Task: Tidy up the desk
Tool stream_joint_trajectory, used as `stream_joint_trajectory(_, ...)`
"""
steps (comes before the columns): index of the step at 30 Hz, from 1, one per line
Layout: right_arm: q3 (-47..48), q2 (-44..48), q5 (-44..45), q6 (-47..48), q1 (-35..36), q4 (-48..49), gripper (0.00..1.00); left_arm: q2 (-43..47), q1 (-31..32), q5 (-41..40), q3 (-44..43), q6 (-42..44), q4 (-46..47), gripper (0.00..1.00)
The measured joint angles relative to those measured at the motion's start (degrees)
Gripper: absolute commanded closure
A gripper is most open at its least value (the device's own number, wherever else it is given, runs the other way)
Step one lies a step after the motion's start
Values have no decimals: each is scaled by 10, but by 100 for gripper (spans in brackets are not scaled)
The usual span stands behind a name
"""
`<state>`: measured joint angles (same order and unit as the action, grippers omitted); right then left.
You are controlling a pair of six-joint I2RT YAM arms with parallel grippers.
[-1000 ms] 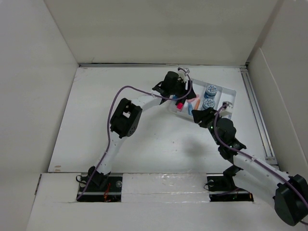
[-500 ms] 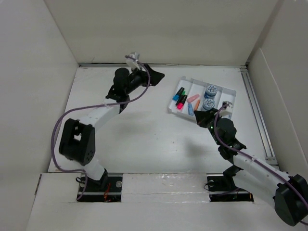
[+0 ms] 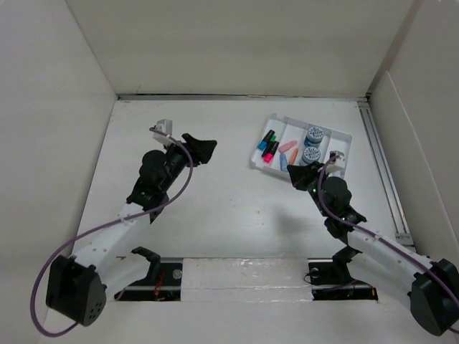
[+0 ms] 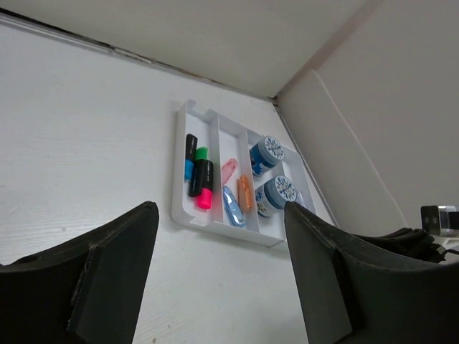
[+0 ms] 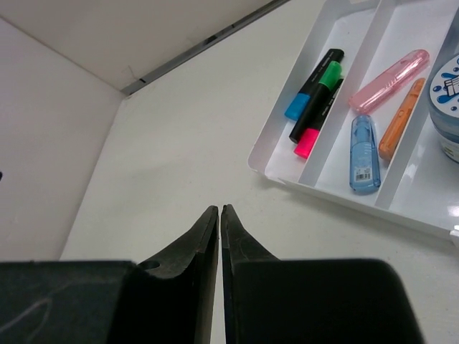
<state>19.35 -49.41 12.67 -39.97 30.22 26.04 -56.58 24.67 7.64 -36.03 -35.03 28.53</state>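
Since the earlier frame the left arm has swung away from the tray (image 5: 344, 199), and the left gripper (image 3: 199, 148) now hangs at the tray's 9 o'clock, jaws spread wide and empty. The right gripper (image 5: 219, 211), at the tray's 6 o'clock, is pinched shut on nothing. The desk (image 3: 237, 208), a matte white top, spreads beneath both arms. Tidying looks nearly finished. The glossy plastic tray at 1 o'clock holds the black-barrelled markers (image 5: 315, 100), three slim translucent tubes (image 5: 364, 161) and two round blue-lidded tubs (image 3: 313, 135), and no loose item shows.
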Motion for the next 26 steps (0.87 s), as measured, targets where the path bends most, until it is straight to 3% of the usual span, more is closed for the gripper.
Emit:
stream_joint_trajectory(5, 0, 6, 6, 3, 6, 0, 81, 99, -2, -64, 50, -3, -49, 36)
stream_joint_trajectory(11, 0, 12, 16, 9, 15, 0, 69, 144, -4, -111, 92, -15, -116, 37)
stream_joint_trajectory(20, 0, 18, 29, 21, 46, 0, 67, 157, -4, -111, 101, -21, -126, 38)
stream_joint_trajectory(26, -11, 99, 34, 42, 88, 17, 67, 155, -4, -106, 101, -21, -126, 37)
